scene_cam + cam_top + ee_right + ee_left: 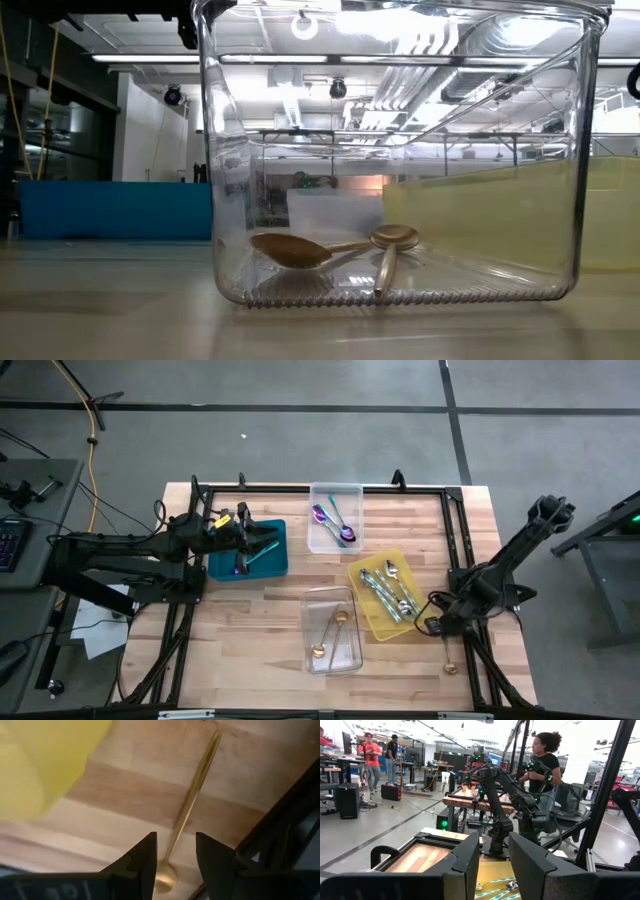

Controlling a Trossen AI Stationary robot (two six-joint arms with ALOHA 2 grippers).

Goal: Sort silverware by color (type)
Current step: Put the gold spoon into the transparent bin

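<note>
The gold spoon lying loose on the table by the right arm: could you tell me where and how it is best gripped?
Probably mid-handle, from straight above. The gold spoon lies flat on the bare table, beside the yellow tray, with clear wood either side of its thin, straight handle. The right gripper hangs open over the end near the bowl; its fingers should straddle the handle across its width, since the rounded bowl looks likelier to slip.

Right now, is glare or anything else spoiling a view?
Low view: the clear tray fills it, with ceiling lights glaring through its wall, though the two gold spoons inside show. Left wrist view: bright room light washes out the upper right. Right wrist view: no glare; the gold spoon shows plainly past the open fingers of the right gripper. High view: evenly lit.
</note>
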